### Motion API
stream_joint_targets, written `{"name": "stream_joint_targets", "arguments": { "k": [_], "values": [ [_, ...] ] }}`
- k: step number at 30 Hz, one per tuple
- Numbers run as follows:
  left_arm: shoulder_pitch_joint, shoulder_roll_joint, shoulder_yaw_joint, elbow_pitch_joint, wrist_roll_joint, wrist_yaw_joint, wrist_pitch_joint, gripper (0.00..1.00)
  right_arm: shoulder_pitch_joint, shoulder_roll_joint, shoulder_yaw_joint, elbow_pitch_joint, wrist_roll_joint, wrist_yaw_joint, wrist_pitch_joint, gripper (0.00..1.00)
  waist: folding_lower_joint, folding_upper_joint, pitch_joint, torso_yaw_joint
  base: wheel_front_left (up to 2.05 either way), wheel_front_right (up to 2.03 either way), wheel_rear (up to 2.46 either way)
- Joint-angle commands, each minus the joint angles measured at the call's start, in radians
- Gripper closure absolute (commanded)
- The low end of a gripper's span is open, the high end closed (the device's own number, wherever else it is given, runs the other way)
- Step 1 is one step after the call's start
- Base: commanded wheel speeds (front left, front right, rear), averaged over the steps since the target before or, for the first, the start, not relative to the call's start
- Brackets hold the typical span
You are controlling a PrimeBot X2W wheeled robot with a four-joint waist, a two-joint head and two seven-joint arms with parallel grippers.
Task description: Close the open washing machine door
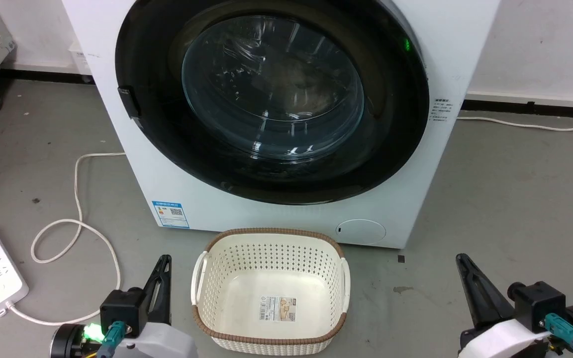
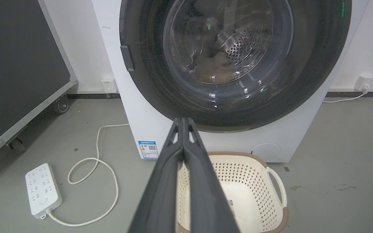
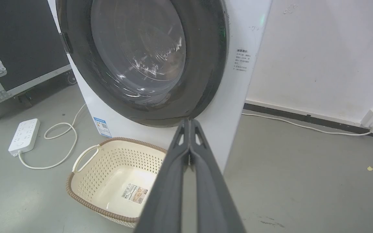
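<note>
Jaws shut and empty, the left gripper (image 1: 165, 262) and right gripper (image 1: 461, 260) hung well back from the glossy black-rimmed round washing machine door (image 1: 272, 89), which looked closed flush against the big white washing machine (image 1: 448, 59).

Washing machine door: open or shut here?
Shut: the washing machine door sits flush against the front of the washing machine, no gap along its black rim.

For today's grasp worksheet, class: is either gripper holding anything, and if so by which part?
Nothing is held. The left gripper and the right gripper are both shut, fingers pressed together on nothing, and both are apart from the door.
</note>
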State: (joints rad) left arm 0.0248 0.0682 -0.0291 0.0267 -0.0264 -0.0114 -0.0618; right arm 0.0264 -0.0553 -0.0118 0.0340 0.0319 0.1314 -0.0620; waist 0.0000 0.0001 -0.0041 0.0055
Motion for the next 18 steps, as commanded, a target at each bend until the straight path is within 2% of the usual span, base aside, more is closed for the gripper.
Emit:
{"name": "stream_joint_targets", "arguments": {
  "k": [1,18],
  "values": [
    [-0.012,-0.006,0.005,-0.006,0.009,0.005,0.006,1.00,-0.015,0.004,0.003,-0.010,-0.011,-0.001,0.007,1.00,0.0000,-0.0001,0.000,0.000,0.00,0.00,0.00],
    [-0.021,-0.014,0.021,-0.020,0.021,0.009,0.043,1.00,-0.023,0.005,0.009,-0.026,-0.025,-0.001,0.043,1.00,0.0000,-0.0001,0.003,-0.004,0.00,0.00,0.00]
  ]
}}
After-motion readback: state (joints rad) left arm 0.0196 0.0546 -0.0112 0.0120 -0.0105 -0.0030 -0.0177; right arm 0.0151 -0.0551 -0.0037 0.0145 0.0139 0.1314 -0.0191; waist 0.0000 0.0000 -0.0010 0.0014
